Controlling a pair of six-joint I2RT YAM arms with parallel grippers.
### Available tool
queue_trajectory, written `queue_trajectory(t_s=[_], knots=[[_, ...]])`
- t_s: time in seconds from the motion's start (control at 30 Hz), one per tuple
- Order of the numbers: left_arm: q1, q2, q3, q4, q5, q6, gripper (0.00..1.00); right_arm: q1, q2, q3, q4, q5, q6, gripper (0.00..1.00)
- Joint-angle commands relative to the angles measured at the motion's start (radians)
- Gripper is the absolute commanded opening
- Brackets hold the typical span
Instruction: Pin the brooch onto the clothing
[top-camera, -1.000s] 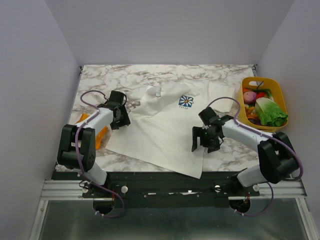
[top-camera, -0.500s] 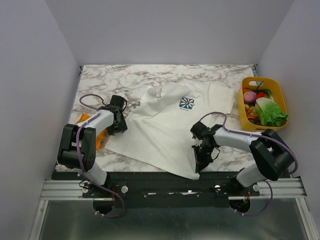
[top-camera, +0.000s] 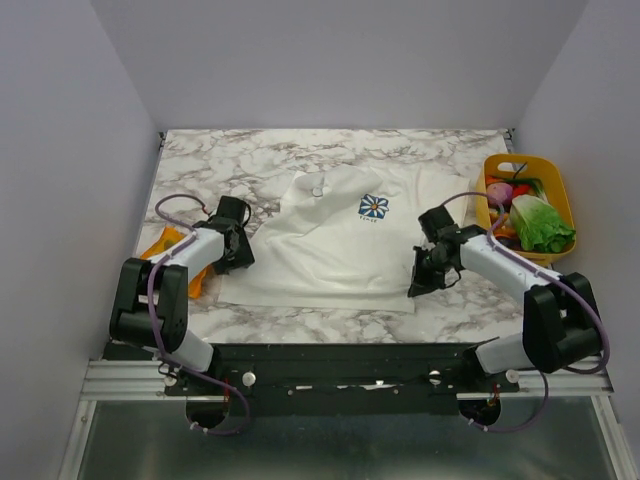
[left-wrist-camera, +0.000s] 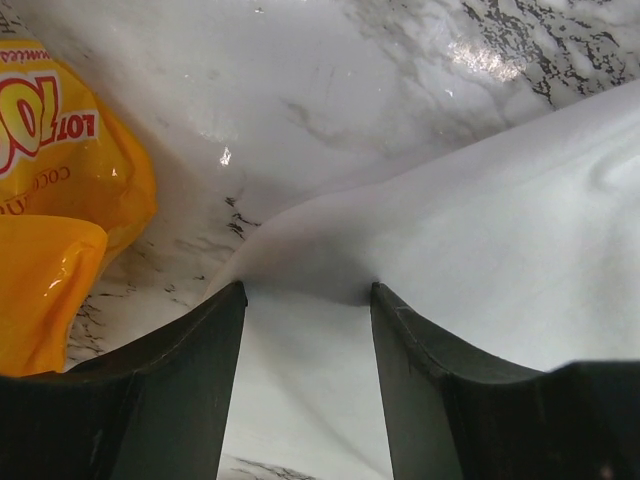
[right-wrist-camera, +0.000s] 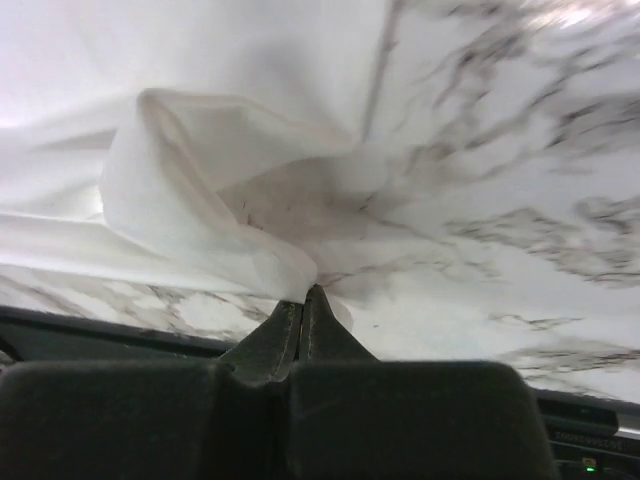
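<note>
From above, we see the white T-shirt (top-camera: 325, 250) spread flat in the middle of the marble table (top-camera: 230, 160), collar toward 12 o'clock. Its blue flower print (top-camera: 373, 207) sits on the chest. The brooch (top-camera: 317, 187) is a tiny round disc lying on the cloth by the collar, at 10 o'clock from the print; from here we cannot make out its colour. The left gripper (top-camera: 238, 255) is at the shirt's 9 o'clock edge. The right gripper (top-camera: 418, 287) is at the hem corner, at 4 o'clock. A yellow basket (top-camera: 483, 225) of vegetables stands at 3 o'clock, right beside the shirt's sleeve. An orange snack bag (top-camera: 162, 245) lies beside the left arm at 9 o'clock.

In the left wrist view, the left gripper (left-wrist-camera: 305, 300) is released: its two dark fingers stand apart, straddling a raised fold of the shirt (left-wrist-camera: 480, 250) without pressing it. The snack bag (left-wrist-camera: 60, 200) lies at 10 o'clock.

In the right wrist view, the right gripper (right-wrist-camera: 303, 300) is clenched, its fingertips pinching a bunched corner of the shirt (right-wrist-camera: 200, 190) just above the marble.
</note>
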Motion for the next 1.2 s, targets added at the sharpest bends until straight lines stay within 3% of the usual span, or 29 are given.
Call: queue_trajectory(t_s=[0.0,0.17,0.27,0.3,0.43,0.57,0.7,0.83,1.17], knots=[[0.005,-0.005,-0.034,0.002,0.062,-0.006,0.62,-0.116,-0.015,0.051,0.001,0.069,-0.078,0.0],[0.003,-0.056,-0.09,0.014,0.123,-0.025,0.64,-0.153,0.029,0.071,0.027,0.037,-0.096,0.0],[0.003,-0.149,-0.107,-0.009,0.125,-0.044,0.72,-0.156,0.055,0.066,0.041,0.03,-0.101,0.0],[0.003,-0.19,-0.105,-0.023,0.117,-0.044,0.81,-0.159,0.067,0.066,0.049,0.027,-0.105,0.0],[0.003,-0.263,-0.105,-0.075,0.108,-0.062,0.85,-0.173,0.086,0.066,0.062,0.021,-0.115,0.0],[0.003,-0.316,-0.12,-0.116,0.107,-0.084,0.84,-0.191,0.1,0.072,0.075,0.02,-0.121,0.01],[-0.003,-0.324,-0.139,-0.143,0.136,-0.116,0.76,-0.243,0.123,0.075,0.101,0.0,-0.127,0.01],[-0.026,-0.242,-0.139,-0.141,0.179,-0.107,0.75,-0.294,0.132,0.086,0.118,-0.029,-0.13,0.01],[-0.213,-0.116,-0.194,-0.146,0.177,-0.182,0.66,-0.313,0.126,0.074,0.132,-0.075,-0.133,0.0]])
